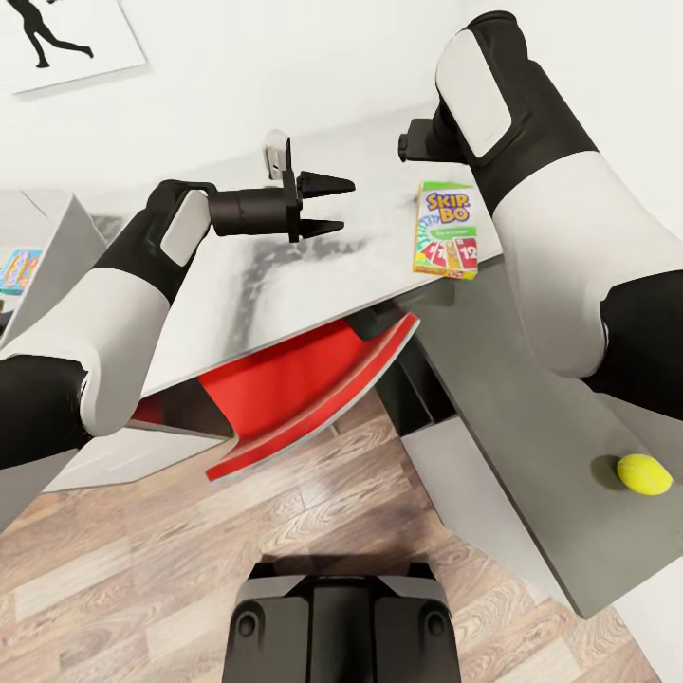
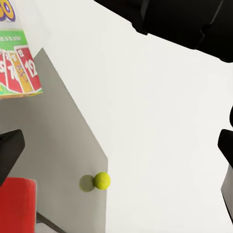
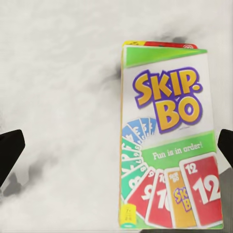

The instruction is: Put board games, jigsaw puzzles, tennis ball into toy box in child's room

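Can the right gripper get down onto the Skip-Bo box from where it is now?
Probably yes. The right wrist view looks straight down on the Skip-Bo box, lying flat on the table with nothing on it, and the dark fingertips stand wide apart at either edge. The box sits off-centre, so shift sideways first.

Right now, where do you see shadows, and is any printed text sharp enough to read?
Head view: the tennis ball casts a small dark shadow beside it on the table, and a smudged grey shadow lies under the left gripper. Right wrist view: the Skip-Bo box is sharp, "Fun is in order!" is readable. Left wrist view: the ball's shadow is soft and round.
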Robot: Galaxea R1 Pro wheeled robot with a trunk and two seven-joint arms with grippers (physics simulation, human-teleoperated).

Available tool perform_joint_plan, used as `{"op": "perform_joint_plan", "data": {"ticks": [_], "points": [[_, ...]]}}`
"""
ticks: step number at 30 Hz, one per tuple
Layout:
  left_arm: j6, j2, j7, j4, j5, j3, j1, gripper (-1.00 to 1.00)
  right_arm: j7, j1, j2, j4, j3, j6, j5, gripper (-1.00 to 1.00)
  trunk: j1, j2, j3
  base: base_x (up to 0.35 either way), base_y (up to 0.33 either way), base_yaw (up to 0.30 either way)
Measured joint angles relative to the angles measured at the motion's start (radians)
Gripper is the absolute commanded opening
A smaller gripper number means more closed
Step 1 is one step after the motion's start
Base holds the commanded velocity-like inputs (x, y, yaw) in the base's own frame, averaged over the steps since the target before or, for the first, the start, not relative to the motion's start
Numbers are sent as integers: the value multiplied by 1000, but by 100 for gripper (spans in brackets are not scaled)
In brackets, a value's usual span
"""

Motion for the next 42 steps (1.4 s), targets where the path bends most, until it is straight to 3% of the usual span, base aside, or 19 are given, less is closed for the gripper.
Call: {"op": "perform_joint_plan", "data": {"ticks": [21,42], "points": [[0,0,0,0,0,0,0,100,1,0,0,0,0,0,0,100,0,0,34,-8,0,0],[0,0,0,0,-2,-3,0,100,0,0,0,0,0,-1,0,100,0,0,68,-113,6,0]]}}
